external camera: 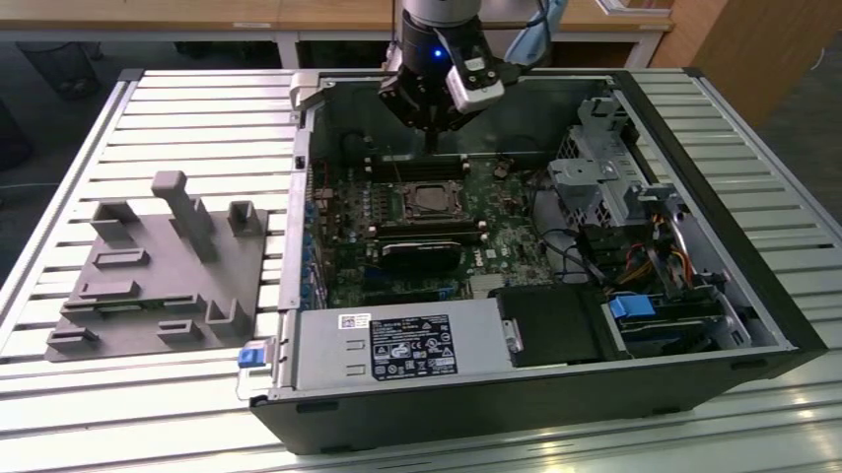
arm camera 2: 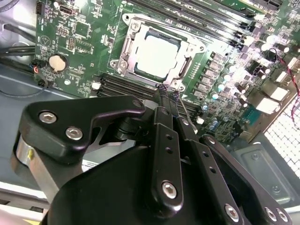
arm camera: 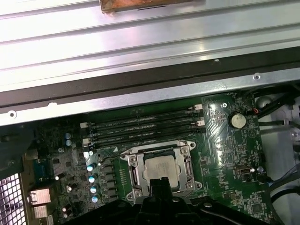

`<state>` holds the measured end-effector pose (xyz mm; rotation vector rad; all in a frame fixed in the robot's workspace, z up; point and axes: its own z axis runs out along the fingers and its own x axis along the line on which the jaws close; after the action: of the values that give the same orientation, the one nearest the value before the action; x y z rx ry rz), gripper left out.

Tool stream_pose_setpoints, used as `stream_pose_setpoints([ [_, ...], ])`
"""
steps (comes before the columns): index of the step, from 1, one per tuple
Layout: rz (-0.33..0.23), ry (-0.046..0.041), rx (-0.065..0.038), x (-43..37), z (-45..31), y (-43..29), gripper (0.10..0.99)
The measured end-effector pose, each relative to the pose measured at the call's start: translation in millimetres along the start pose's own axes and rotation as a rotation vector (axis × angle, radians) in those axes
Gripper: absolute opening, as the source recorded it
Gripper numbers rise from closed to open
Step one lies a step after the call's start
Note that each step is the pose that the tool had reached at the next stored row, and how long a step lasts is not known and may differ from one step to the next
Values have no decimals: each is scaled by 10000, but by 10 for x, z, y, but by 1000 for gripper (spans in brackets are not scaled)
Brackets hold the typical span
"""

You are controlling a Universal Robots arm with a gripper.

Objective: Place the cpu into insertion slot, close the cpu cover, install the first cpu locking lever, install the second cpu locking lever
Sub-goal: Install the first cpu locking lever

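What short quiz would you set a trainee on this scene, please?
1. True or false: the cover lies flat around the cpu.
2. Where is the gripper?
A. over the grey fixture
B. inside the case, near the cover
C. over the power supply
3. Fill in: the gripper's fingers are ___ (open or shut).
Key: 1 true; 2 B; 3 shut.

bright even light, glare on table slats (arm camera: 140, 42), case (external camera: 355, 118) interior shadowed
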<state>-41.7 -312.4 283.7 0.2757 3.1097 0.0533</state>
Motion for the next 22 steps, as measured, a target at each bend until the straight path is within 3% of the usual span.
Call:
stream_pose_setpoints([
  [22,-1756,0,-39,0,1,0,106],
])
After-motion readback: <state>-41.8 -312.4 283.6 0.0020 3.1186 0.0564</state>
